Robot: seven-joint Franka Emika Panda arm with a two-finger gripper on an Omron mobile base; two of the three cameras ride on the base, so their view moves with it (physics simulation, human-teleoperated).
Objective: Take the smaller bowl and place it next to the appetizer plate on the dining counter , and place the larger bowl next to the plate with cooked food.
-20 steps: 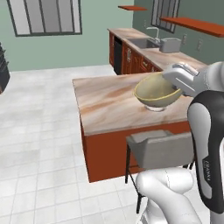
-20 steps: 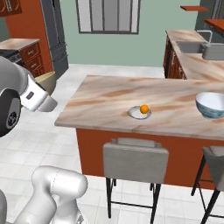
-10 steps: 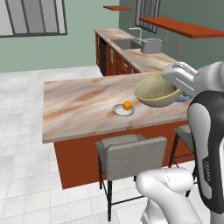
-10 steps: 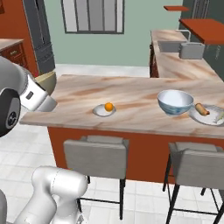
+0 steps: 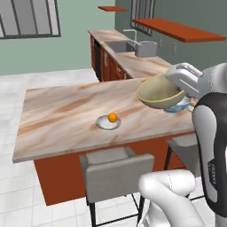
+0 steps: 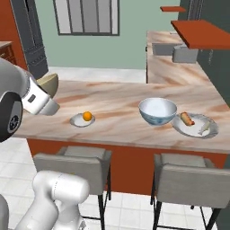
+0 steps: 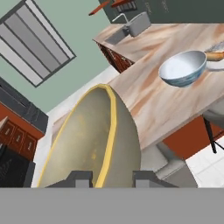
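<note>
Gripper (image 7: pixel 108 177) clamps smaller bowl (image 5: pixel 160 93) midair

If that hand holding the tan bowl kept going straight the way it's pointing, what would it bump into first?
Hard to say for sure. In the hand view the gripper, shut on the smaller bowl, looks out past the bowl over the dining counter. Probably the counter's top comes first, short of the larger bowl, though depth is unclear.
</note>
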